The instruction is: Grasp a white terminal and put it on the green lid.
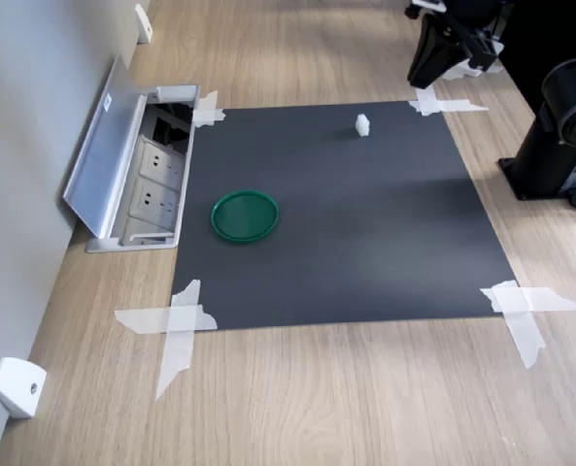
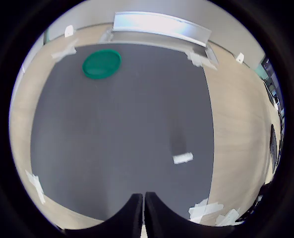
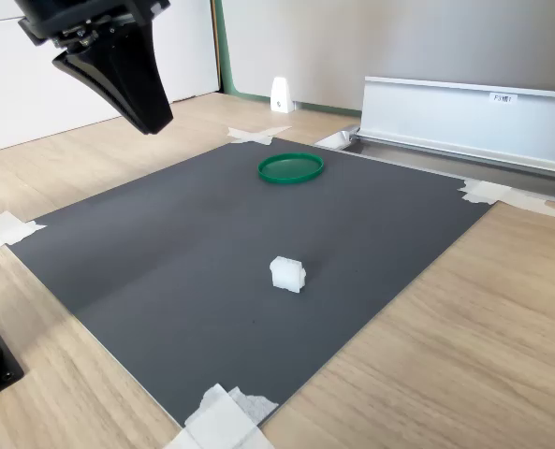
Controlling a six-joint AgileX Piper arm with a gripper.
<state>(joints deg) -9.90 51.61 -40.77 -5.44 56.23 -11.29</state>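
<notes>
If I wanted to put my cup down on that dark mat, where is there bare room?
Most of the dark mat is bare. The widest patch lies between the green lid and the first exterior view's right edge, nearer the camera than the white terminal. The taped corners are cluttered, as is the open socket box beside the lid.

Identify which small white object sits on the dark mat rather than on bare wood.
The white terminal, alone on the mat. The two white wedge-shaped boxes rest on wood beside the wall.

A light wooden tabletop point(image 1: 365, 408) carried a dark grey square mat point(image 1: 365, 223) taped at its corners; beside the mat sat an open silver socket box point(image 1: 137, 175).
</notes>
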